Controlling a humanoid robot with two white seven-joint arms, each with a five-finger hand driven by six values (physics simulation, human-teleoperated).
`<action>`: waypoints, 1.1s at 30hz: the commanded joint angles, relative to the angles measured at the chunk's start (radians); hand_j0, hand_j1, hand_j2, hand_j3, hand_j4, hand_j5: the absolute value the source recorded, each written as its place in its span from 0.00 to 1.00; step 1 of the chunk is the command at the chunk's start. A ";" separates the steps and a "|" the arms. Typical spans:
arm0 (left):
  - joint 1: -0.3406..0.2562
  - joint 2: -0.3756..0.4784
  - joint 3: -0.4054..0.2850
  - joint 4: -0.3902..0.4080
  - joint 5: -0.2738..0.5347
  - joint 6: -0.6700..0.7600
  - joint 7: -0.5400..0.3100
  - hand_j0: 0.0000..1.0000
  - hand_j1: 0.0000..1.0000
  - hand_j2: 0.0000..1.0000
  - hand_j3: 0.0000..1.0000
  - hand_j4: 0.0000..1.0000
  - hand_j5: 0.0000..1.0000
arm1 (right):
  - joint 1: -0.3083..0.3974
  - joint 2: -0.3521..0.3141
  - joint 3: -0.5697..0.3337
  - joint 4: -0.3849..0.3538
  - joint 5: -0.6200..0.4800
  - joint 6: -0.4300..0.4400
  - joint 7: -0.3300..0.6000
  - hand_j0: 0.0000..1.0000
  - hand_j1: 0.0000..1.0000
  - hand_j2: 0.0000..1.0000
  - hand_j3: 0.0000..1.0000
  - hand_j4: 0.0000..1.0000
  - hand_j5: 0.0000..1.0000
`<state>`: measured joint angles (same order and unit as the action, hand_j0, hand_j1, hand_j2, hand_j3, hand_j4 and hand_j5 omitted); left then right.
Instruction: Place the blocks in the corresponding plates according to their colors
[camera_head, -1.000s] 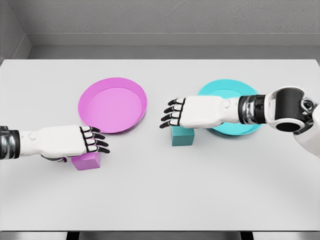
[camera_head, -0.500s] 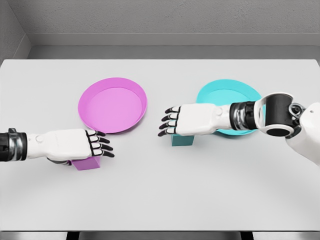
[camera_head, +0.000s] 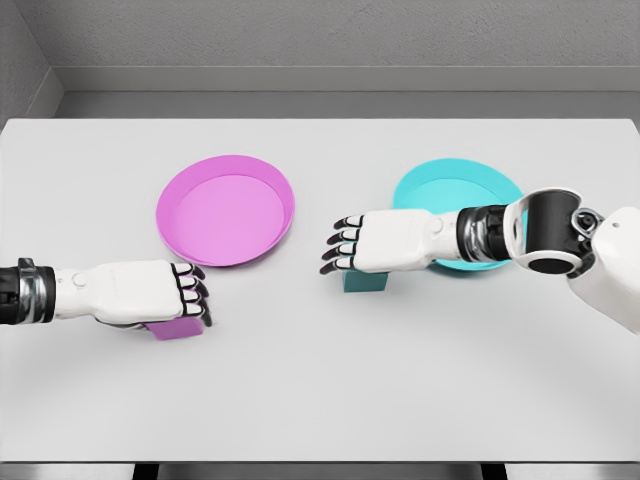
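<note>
A magenta block (camera_head: 176, 329) lies on the table below and left of the magenta plate (camera_head: 225, 210). My left hand (camera_head: 192, 296) rests on top of it, fingers curled down over its right side. A teal block (camera_head: 366, 281) sits left of the teal plate (camera_head: 450, 185). My right hand (camera_head: 340, 245) lies flat over the block's top, fingers stretched leftward and only slightly bent, hiding most of the block. The right forearm crosses the lower part of the teal plate. Both plates hold nothing.
The white table (camera_head: 320, 400) spreads wide in front of both blocks. A grey wall runs behind the table's far edge.
My left hand's fingers have curled down around the magenta block. The right hand has dropped lower onto the teal block and its forearm has moved left a little.
</note>
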<state>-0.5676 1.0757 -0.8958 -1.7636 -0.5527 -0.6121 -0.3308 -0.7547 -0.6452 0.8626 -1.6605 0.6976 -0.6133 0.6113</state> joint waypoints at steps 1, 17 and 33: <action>0.000 0.000 -0.002 0.000 0.004 0.001 -0.013 0.51 0.51 0.51 0.51 0.51 0.51 | -0.002 0.016 -0.001 0.022 0.005 0.002 0.000 1.00 1.00 1.00 1.00 1.00 1.00; -0.107 -0.023 0.005 0.009 0.013 0.001 -0.007 0.49 0.49 0.49 0.49 0.49 0.49 | -0.003 0.056 0.015 0.074 0.039 0.002 0.000 1.00 1.00 1.00 1.00 1.00 1.00; -0.301 -0.234 0.009 0.366 0.040 0.001 -0.010 0.49 0.49 0.49 0.49 0.49 0.49 | -0.009 0.061 0.030 0.076 0.036 0.002 0.000 0.55 0.55 0.55 0.55 0.55 0.55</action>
<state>-0.8713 0.8876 -0.8882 -1.4678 -0.5193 -0.6129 -0.3402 -0.7654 -0.5870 0.8921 -1.5857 0.7406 -0.6132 0.6103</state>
